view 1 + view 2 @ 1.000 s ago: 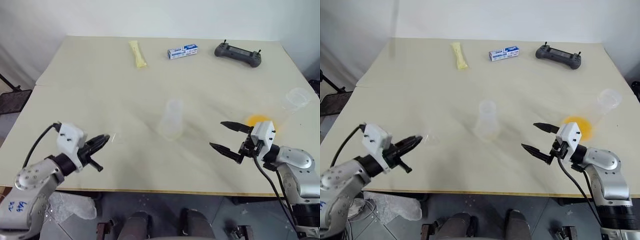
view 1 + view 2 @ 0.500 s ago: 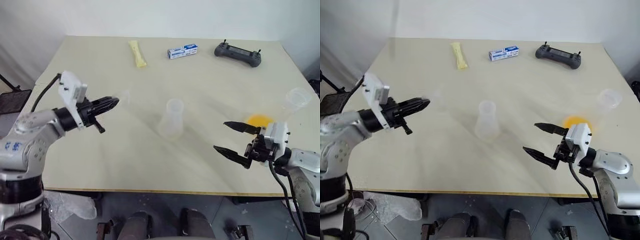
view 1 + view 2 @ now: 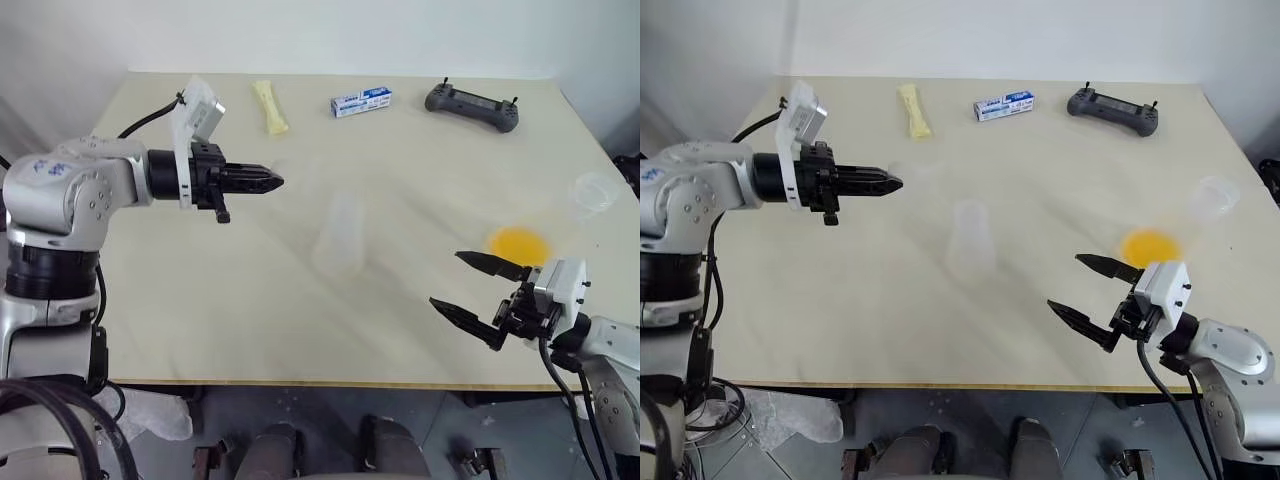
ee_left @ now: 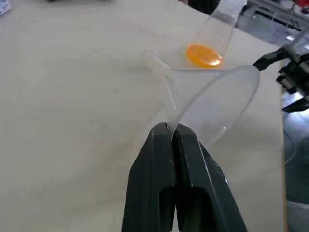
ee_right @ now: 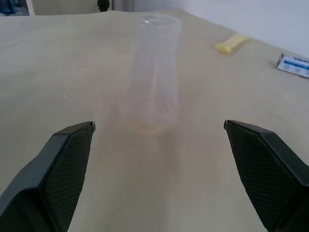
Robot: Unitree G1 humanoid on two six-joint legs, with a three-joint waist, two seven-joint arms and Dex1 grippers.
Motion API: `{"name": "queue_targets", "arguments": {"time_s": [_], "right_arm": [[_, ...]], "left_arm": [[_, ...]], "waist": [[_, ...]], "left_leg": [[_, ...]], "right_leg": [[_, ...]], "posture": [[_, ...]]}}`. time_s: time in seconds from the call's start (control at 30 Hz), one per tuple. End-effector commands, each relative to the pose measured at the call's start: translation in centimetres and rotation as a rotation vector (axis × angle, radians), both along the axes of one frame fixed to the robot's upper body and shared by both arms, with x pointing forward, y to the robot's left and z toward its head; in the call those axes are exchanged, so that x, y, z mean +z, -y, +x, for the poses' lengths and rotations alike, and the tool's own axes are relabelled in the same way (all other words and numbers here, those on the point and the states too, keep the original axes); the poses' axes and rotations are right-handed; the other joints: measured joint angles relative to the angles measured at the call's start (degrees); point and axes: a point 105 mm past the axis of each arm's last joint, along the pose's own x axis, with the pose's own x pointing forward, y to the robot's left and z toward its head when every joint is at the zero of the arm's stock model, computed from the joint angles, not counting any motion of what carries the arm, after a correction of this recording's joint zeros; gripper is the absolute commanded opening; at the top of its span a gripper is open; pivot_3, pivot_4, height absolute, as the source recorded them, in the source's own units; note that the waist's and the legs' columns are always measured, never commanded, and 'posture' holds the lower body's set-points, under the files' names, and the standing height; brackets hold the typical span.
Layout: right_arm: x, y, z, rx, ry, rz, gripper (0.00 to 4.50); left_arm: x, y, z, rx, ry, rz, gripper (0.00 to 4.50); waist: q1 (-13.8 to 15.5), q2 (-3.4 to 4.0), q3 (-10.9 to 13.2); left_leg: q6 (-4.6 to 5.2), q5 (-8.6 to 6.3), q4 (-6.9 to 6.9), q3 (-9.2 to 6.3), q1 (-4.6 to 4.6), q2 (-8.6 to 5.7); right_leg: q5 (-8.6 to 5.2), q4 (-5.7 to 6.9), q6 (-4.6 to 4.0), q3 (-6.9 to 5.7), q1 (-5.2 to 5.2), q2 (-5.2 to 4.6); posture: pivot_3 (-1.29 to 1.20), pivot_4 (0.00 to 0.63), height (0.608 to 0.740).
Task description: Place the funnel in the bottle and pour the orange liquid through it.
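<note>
My left gripper (image 3: 278,181) hangs above the table's left half, pointing right toward the bottle, shut on the funnel's rim. The funnel (image 4: 212,101) is clear plastic with its stem (image 4: 153,62) pointing away from the fingers. The bottle (image 3: 340,235) stands upright mid-table, clear and empty, a short way right of the gripper's tip. The orange liquid (image 3: 518,242) lies in the bottom of a clear cup (image 3: 597,192) at the right side. My right gripper (image 3: 445,279) is open near the front edge, right of the bottle and in front of the cup, holding nothing.
Along the far edge lie a yellow packet (image 3: 272,107), a blue and white box (image 3: 362,101) and a black controller (image 3: 472,105). The cream table (image 3: 200,320) has bare surface around the bottle.
My left arm has risen from the front left corner and swung right toward the bottle, carrying the funnel. The right gripper has drawn back a little toward the front edge, still open.
</note>
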Motion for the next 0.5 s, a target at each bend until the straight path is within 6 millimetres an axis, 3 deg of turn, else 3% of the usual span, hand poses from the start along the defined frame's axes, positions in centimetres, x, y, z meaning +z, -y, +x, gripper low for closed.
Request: {"name": "queue_targets", "arguments": {"time_s": [0.03,0.5], "right_arm": [[1.2,0.0,-0.5,-0.02,0.069,0.003,4.5],[0.5,0.1,0.2,-0.048,0.064,0.005,4.5]], "left_arm": [[1.0,-0.2,-0.2,-0.013,-0.064,0.026,0.03],[2.7,0.5,-0.5,-0.137,-0.274,0.096,0.03]], "waist": [[0.05,-0.01,0.01],[0.05,-0.06,0.04]], "left_leg": [[0.0,0.0,0.0,0.01,0.0,-0.01],[0.02,0.01,0.02,0.02,-0.07,-0.02]], "right_leg": [[0.0,0.01,0.0,0.01,0.0,0.0],[0.0,-0.02,0.0,0.04,-0.03,0.01]], "posture": [[0.0,0.15,0.74],[0.0,0.15,0.74]]}}
